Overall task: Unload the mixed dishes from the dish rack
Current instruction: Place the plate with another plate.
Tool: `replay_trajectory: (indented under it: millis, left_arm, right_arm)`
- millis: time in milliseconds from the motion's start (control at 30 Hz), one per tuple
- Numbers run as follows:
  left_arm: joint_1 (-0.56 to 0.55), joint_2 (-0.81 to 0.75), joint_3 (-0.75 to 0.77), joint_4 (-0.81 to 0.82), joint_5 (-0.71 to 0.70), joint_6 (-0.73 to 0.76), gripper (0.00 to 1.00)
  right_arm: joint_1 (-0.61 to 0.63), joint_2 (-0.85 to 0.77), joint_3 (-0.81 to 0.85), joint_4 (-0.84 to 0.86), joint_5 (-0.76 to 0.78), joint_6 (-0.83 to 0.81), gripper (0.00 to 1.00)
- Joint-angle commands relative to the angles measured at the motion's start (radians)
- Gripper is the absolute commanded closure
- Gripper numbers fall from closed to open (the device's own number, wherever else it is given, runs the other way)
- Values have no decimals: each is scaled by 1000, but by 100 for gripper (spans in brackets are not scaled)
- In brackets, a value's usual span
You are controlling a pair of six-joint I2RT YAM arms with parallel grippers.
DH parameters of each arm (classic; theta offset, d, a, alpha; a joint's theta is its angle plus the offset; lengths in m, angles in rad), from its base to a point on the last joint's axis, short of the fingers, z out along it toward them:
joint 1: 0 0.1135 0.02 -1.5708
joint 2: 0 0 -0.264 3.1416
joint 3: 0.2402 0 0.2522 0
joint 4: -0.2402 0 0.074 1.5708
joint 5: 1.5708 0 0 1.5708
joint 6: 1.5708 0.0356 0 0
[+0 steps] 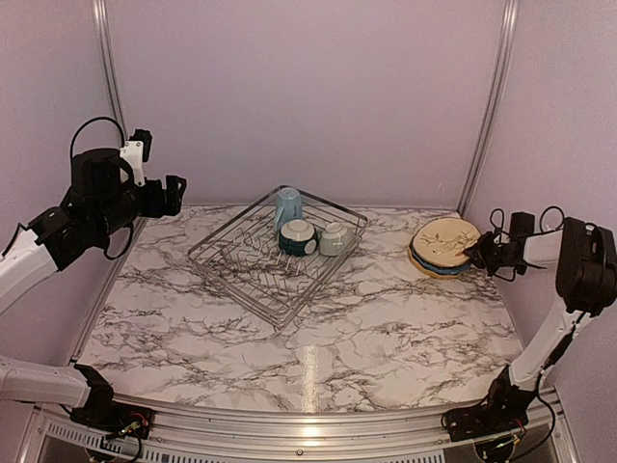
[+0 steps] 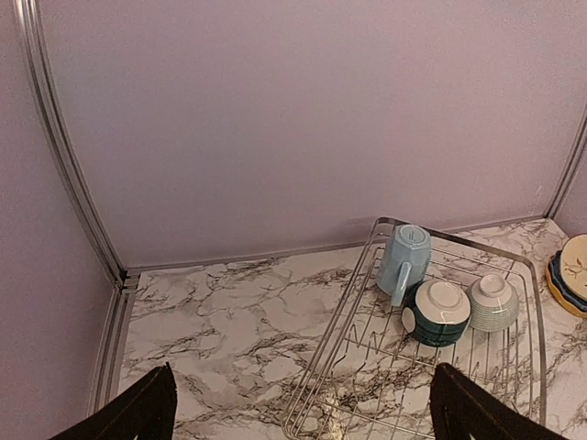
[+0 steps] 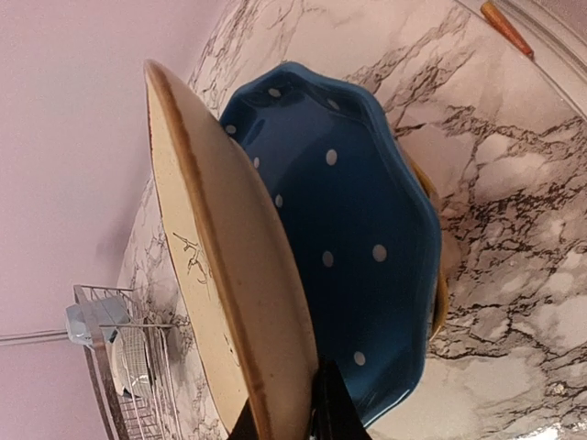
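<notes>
Right wrist: cream leaf-motif plate over blue white-dotted plate.

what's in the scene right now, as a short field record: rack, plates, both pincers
rack: mid table, holds mug, teal bowl, grey bowl
plates: stacked on the table right of the rack; cream plate on top, blue plate under it, mustard plate lowest
left pincer: open, empty, raised at the left
right pincer: shut on the cream plate's rim
not yet unloaded: mug, both bowls
</notes>
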Motion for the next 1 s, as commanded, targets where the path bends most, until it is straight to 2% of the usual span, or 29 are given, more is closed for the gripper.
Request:
replay_trajectory:
  millis: [0,167,467,967]
  left_arm:
    - [6,-10,-14,30,-1,5,1]
    - [5,-5,-14,29,6,1,1]
    - [6,0,-14,28,16,-3,1]
    - [8,0,-13,28,18,-4,1]
  right_arm:
    - [-5,14,73,102,-66,-22,96]
    - [-5,46,94,83,-45,-48,92]
    - [-5,75,123,35,-9,-105,76]
    - [-4,8,102,-80,62,-204,59]
